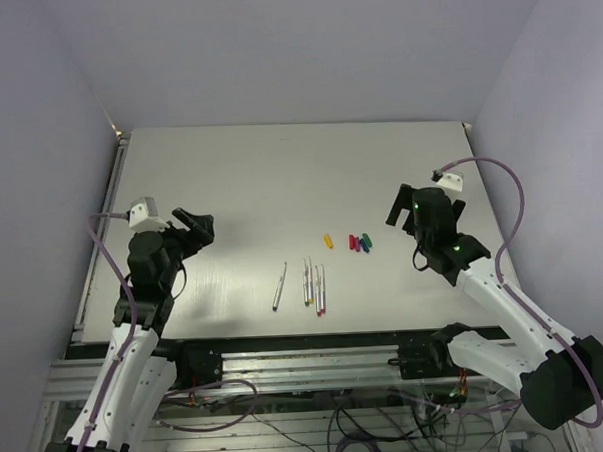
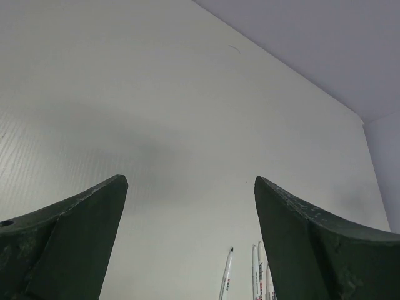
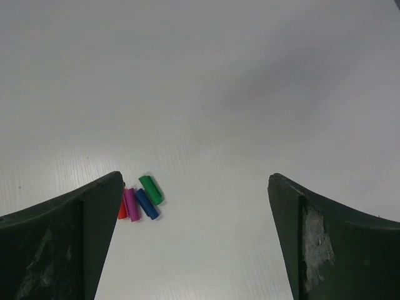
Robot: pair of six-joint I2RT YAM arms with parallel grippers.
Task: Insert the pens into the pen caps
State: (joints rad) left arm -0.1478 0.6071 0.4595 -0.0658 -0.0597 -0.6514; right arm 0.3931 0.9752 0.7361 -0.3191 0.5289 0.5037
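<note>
Several thin whitish pens lie on the table near its front edge: one apart [image 1: 279,285], the others bunched [image 1: 313,287]. Their ends show in the left wrist view [image 2: 225,274]. A yellow cap [image 1: 328,241] lies alone. Red [image 1: 353,243], magenta [image 1: 360,244], blue and green caps [image 1: 367,239] cluster to its right. They also show in the right wrist view: green [image 3: 150,189], blue [image 3: 147,204], magenta [image 3: 131,204]. My left gripper [image 1: 196,226] is open and empty, left of the pens. My right gripper [image 1: 409,209] is open and empty, right of the caps.
The white table [image 1: 279,177] is enclosed by pale walls at the back and both sides. Its front edge meets a metal frame [image 1: 287,342] with cables below.
</note>
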